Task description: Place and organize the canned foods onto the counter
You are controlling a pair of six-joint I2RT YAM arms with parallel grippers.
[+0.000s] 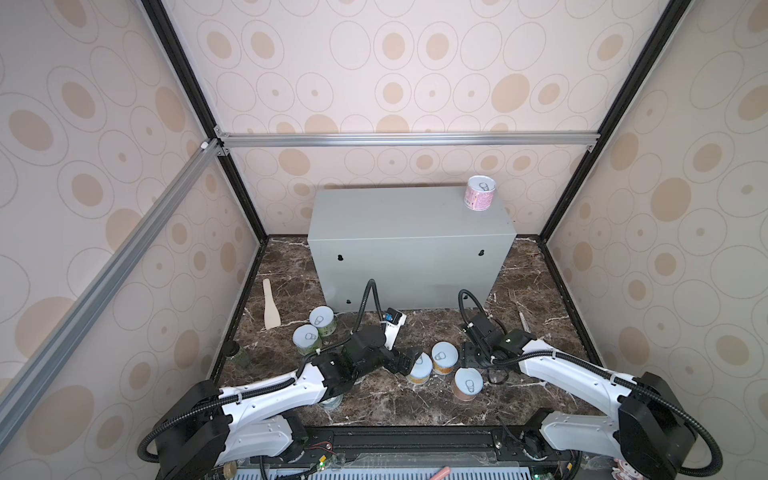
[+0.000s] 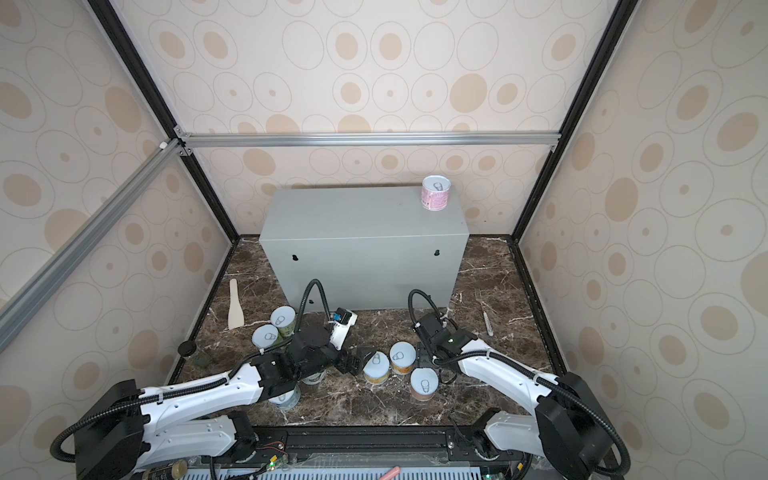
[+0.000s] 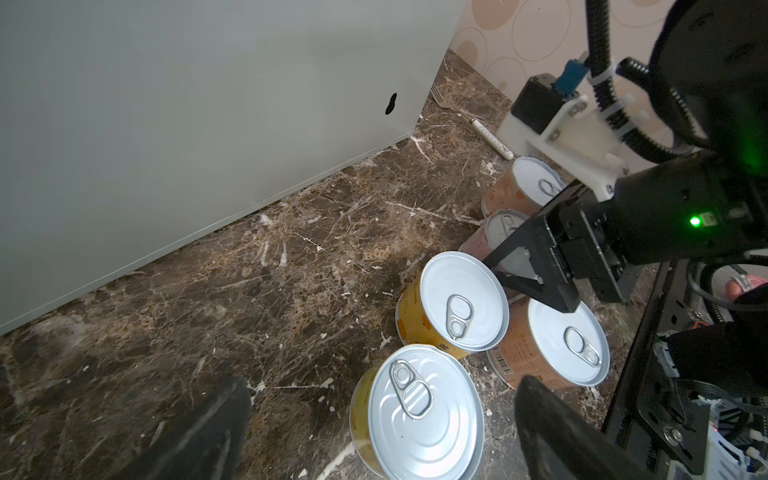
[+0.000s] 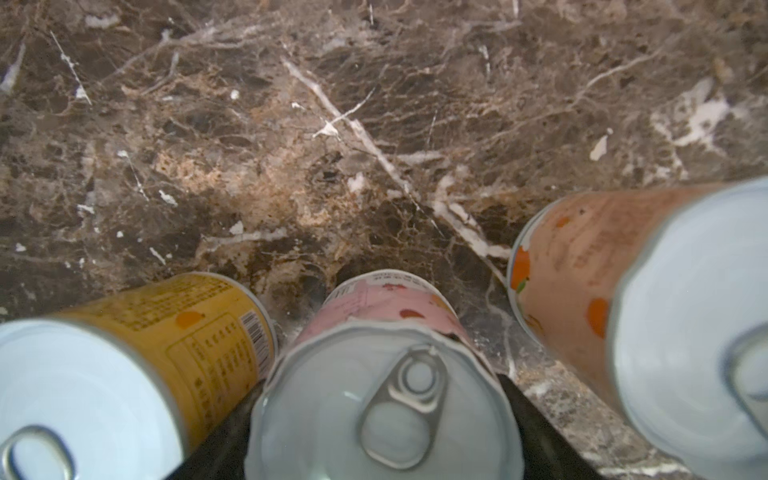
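- Veined brown marble [image 1: 374, 401] carries round, silver-lidded cans [image 1: 468, 384].
- My left hand [image 3: 384, 384] gapes wide by a yellow can [image 3: 424, 419], holding nothing.
- Right hand [image 4: 380, 382] flanks a pink can [image 4: 374, 303]; grip I cannot tell.

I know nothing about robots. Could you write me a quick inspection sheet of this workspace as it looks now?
Surface: dark brown white-veined marble tabletop, flecked, no spill seen.
Job's things: large light-grey metal box bears one short pink-labelled can at its far right corner; two green-labelled cans, two yellow-labelled cans, two orange-labelled cans and a second pink can stand on the marble; others partly hidden under the left arm.
Clutter: pale wooden spatula; white-handled metal fork.
Grippers: left gripper open beside a yellow can; right gripper straddles the second pink can, grip unconfirmed.
Cables: black ribbed hoses loop above both wrists.
Surroundings: beige oval-patterned walls, aluminium frame rails.
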